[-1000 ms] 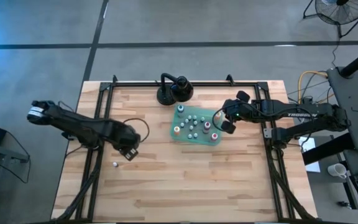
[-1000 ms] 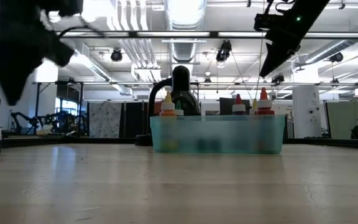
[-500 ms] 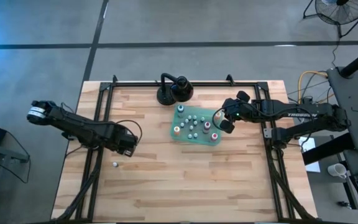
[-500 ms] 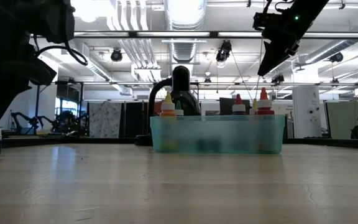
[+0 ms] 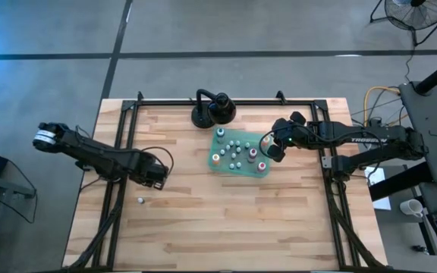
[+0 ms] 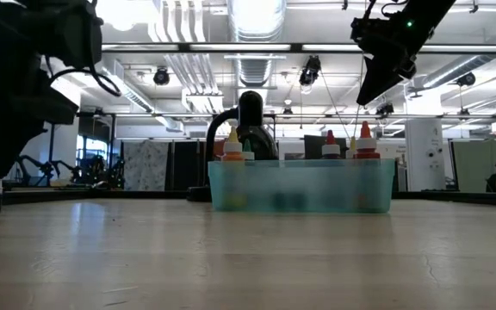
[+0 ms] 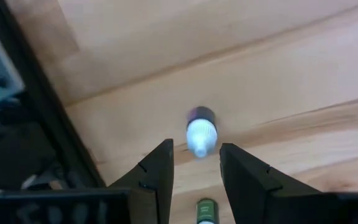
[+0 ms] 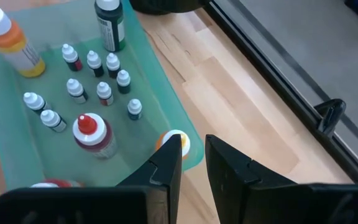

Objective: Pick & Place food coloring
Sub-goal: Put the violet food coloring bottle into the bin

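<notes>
Two food coloring bottles, one dark and one green, on the bare worktop, left side, well apart from the green tray at centre holding the other small bottles. Left arm over them, left jaws parted, just above and slightly far of the dark bottle, not around it. Green bottle low between those jaws in the left wrist view. Right arm waiting over the tray's right edge, right jaws almost closed, nothing seen between them.

Risks, judged from here:
- Off-centre descent likely. Dark bottle ahead of the tips rather than between, so one tip may land on the cap and tip it over.
- Tiny round body, so easy to roll away toward the near-left edge once down.
- Narrow gap, little slack. Small sideways error means a push instead of a grip.
- Grip high on the cap only: possible slip on the way to the tray.
- At the tray, crowded bottles and the right arm close by; knock-over or arm contact if dropping in on that side.
</notes>
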Controlling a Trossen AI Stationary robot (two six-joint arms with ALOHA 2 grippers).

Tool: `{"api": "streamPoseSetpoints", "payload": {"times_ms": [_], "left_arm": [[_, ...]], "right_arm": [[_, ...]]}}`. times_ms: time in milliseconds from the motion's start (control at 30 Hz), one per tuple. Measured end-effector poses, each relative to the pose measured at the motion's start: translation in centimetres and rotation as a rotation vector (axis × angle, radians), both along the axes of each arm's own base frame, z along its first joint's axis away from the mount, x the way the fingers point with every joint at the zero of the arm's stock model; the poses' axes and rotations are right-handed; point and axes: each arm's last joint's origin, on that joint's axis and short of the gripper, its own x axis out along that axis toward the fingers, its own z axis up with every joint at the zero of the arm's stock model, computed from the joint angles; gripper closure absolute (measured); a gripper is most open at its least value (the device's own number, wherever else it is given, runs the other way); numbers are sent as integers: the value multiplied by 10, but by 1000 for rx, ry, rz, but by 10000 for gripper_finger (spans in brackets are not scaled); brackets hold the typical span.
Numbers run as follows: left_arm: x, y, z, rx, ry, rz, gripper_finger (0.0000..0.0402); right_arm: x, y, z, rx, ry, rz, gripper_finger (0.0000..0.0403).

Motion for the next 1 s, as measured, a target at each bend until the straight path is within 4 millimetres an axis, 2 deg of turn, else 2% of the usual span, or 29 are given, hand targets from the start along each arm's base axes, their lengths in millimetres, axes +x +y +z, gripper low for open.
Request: {"api": "streamPoseSetpoints", "payload": {"times_ms": [200, 633, 1000], "left_arm": [[2, -1, -9, -26, -43, 4, 298], [1, 0, -11, 2, -40, -5, 300], [-4, 1, -22, -2, -28, -24, 340]], "right_arm": [[0, 0, 0, 11, -10, -15, 339], [0, 0, 0, 15, -14, -20, 339], [0, 0, 0, 13, -12, -18, 339]]}}
